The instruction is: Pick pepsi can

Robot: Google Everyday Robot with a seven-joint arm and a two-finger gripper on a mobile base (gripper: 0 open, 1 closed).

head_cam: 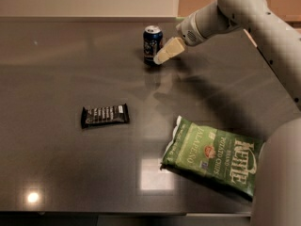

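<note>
The pepsi can (152,43) stands upright near the far edge of the dark table (56,79). It is dark blue with a silver top rim. My gripper (165,53) reaches in from the upper right on a white arm (235,8). Its pale tip sits just right of the can, close beside the can's lower right side; I cannot tell whether it touches.
A black candy bar wrapper (105,115) lies flat left of the middle. A green bag of jalapeño chips (214,156) lies at the front right. The arm's lower link (280,178) fills the right edge. The table's right edge runs diagonally behind the arm.
</note>
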